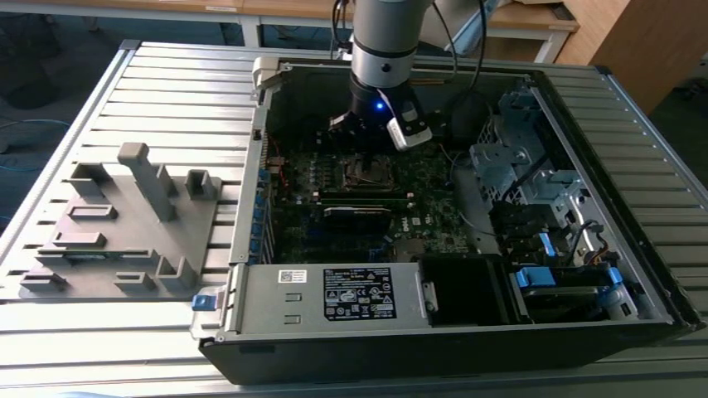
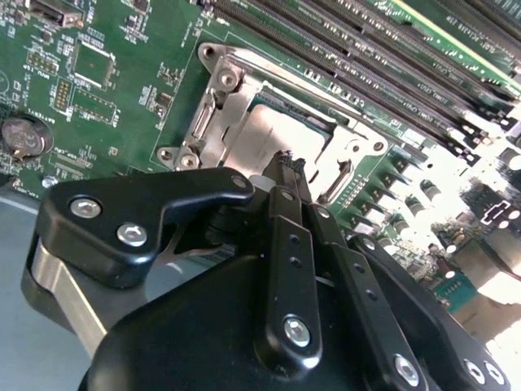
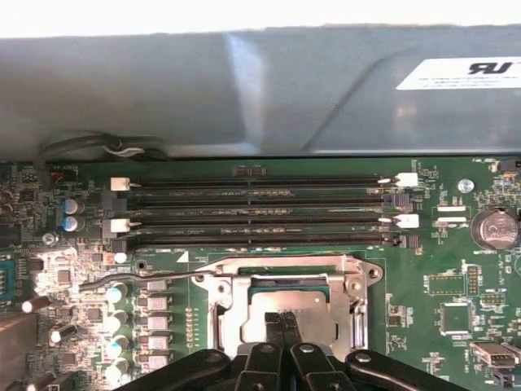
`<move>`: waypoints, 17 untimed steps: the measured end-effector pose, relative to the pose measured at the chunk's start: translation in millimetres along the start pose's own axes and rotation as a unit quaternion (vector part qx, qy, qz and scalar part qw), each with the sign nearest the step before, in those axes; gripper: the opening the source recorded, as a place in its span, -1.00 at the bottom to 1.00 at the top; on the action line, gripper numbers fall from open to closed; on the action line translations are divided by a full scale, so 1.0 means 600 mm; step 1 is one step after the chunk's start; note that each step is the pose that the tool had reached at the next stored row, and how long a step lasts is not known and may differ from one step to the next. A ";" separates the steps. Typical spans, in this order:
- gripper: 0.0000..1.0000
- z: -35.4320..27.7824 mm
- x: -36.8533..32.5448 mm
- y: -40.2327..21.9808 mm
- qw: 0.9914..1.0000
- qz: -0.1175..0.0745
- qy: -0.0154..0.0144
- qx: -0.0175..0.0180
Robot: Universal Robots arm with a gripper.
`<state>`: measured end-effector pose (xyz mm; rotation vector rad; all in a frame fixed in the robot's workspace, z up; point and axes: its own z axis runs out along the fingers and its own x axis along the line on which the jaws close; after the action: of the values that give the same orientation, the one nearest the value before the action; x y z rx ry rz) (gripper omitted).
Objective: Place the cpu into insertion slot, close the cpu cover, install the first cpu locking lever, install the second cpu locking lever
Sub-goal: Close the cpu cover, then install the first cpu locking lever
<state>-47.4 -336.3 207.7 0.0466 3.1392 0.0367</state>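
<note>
Second wrist view: jaws together above the cpu (image 2: pixel 281 134), framed by the lowered cpu cover (image 2: pixel 220 130).

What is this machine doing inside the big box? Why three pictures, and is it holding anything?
It is a robot arm reaching into an open computer case lying on a metal table. One picture comes from a camera off the arm; the other two come from cameras riding near its wrist, looking along its fingers. The fingers are pressed together and hold nothing. Their tips are right at the silver cpu, which sits under the shiny cpu cover. A grey holder plate lies beside the case.
</note>
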 end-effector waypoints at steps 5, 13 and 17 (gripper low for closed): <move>-0.79 -0.008 0.000 0.000 1.000 0.000 0.000 0.000; -0.79 -0.013 -0.002 0.000 1.000 0.000 0.000 0.000; -0.79 -0.013 -0.004 0.000 1.000 0.000 0.000 0.000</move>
<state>-45.3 -336.2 215.3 0.0465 3.1394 0.0366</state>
